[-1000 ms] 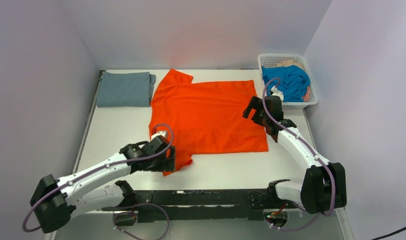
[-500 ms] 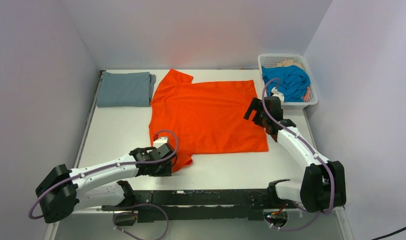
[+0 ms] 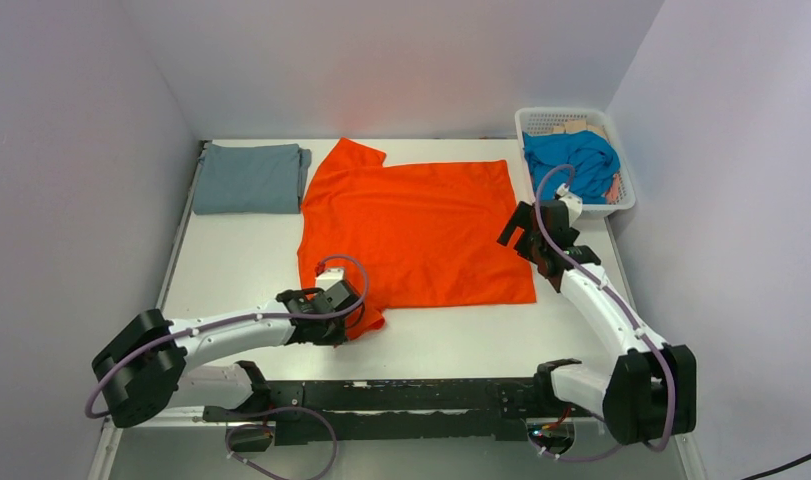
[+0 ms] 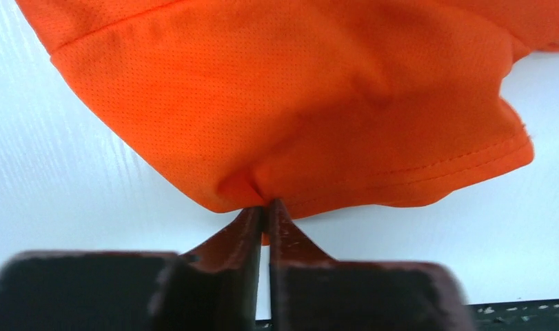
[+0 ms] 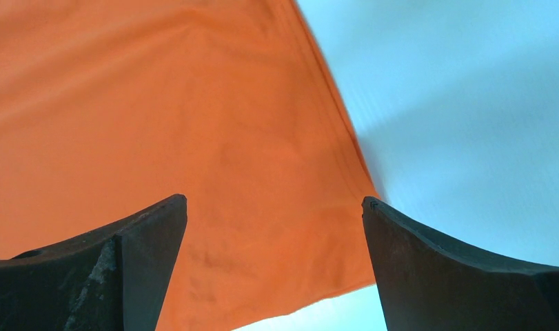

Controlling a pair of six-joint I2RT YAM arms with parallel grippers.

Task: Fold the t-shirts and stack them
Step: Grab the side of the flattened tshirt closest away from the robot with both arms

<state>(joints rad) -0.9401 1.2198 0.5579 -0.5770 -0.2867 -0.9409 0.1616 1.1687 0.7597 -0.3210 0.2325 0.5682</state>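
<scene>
One orange t-shirt [image 4: 297, 103], left pincer [image 4: 265, 207] nipping it, clear only from wrist, right pincer [image 5: 273, 201] agape

Left white-and-black arm [image 3: 231, 330] lies low, stretched from the near-left base toward centre. Left gripper [image 4: 266, 203]: jaws pinched on a fold of the bright orange fabric t-shirt [image 4: 297, 103]. Right white-and-black arm [image 3: 606, 305] reaches far, elbow bent. Right gripper [image 5: 275, 200]: jaws spread wide, holding nothing.
</scene>
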